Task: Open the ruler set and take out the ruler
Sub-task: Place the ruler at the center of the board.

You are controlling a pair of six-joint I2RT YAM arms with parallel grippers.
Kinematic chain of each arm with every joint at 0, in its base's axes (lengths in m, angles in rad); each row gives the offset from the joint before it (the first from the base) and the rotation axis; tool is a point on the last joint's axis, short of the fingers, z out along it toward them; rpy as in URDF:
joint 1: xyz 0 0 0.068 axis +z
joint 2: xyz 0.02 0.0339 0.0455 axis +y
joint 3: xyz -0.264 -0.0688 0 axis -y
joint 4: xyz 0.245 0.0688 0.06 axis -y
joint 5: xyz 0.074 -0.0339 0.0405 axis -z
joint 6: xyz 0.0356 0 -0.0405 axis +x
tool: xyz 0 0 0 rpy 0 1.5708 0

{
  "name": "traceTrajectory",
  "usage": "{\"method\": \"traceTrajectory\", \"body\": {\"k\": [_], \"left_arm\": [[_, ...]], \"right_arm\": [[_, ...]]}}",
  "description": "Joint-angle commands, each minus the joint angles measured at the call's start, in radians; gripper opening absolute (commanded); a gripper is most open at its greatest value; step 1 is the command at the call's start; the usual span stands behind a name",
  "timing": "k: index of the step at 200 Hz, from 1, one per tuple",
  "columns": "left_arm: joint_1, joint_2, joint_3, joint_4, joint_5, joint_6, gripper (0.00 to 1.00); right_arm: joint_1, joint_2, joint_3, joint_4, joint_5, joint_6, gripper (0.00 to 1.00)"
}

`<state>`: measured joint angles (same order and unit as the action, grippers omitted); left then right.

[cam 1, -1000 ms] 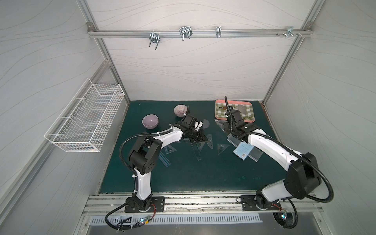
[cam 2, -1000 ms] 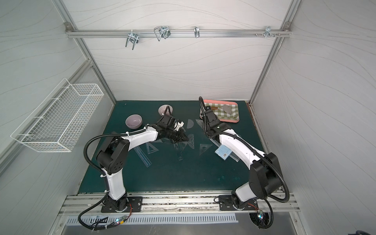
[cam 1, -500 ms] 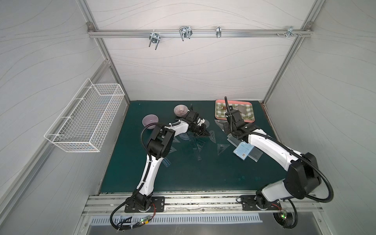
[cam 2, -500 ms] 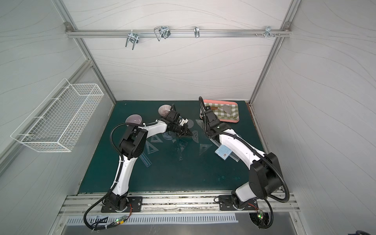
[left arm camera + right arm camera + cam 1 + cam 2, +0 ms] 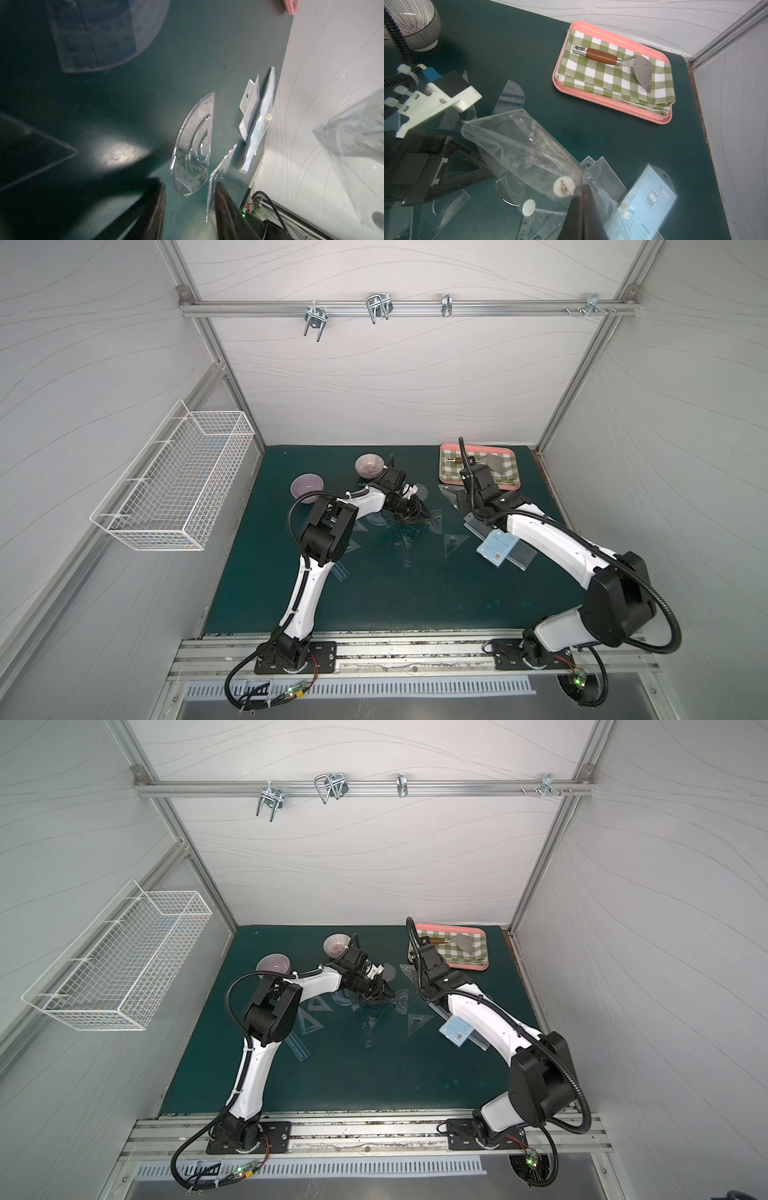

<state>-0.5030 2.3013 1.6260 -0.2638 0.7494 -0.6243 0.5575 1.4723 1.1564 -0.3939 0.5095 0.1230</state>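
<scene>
My right gripper (image 5: 580,188) is shut on a corner of the clear ruler set pouch (image 5: 519,145), which hangs open above the green mat with its mouth toward the left gripper. In a top view the right gripper (image 5: 462,505) sits just in front of the pink tray's left end. My left gripper (image 5: 190,185) is open just above the mat. A clear triangular ruler (image 5: 220,172) lies flat on the mat beyond the fingers and is not clamped. In both top views the left gripper (image 5: 417,512) (image 5: 384,992) is low over scattered clear rulers.
A protractor (image 5: 193,149), more clear triangles (image 5: 453,543) and a straight ruler (image 5: 405,549) lie on the mat. A second pouch with a blue card (image 5: 503,549) lies under the right arm. Two bowls (image 5: 369,465) (image 5: 306,486), a pink tray (image 5: 478,485) with cloth and scraper, and a wall basket (image 5: 178,485).
The left gripper has opened from shut, letting go of the protractor. The left arm's elbow has swung down and toward the back. The right arm has held still.
</scene>
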Motion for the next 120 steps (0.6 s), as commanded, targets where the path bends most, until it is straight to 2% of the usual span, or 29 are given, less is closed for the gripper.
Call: {"method": "traceTrajectory", "body": {"k": [1, 35, 64, 89, 120], "left_arm": [[0.004, -0.087, -0.044, -0.004, -0.054, 0.01, 0.45], [0.012, -0.263, -0.183, 0.083, -0.062, -0.061, 0.46], [0.014, -0.405, -0.329, 0.267, -0.057, -0.229, 0.47], [0.014, -0.455, -0.373, 0.356, -0.05, -0.31, 0.47], [0.009, -0.465, -0.373, 0.377, -0.041, -0.354, 0.44]], "right_arm": [[-0.003, -0.009, 0.007, 0.006, -0.012, 0.011, 0.0], [0.014, 0.026, 0.007, 0.002, -0.023, 0.069, 0.0], [0.053, 0.073, 0.019, 0.007, -0.044, 0.119, 0.0], [0.079, 0.107, 0.034, 0.02, -0.086, 0.146, 0.0], [0.112, 0.134, 0.047, 0.029, -0.108, 0.168, 0.0]]}}
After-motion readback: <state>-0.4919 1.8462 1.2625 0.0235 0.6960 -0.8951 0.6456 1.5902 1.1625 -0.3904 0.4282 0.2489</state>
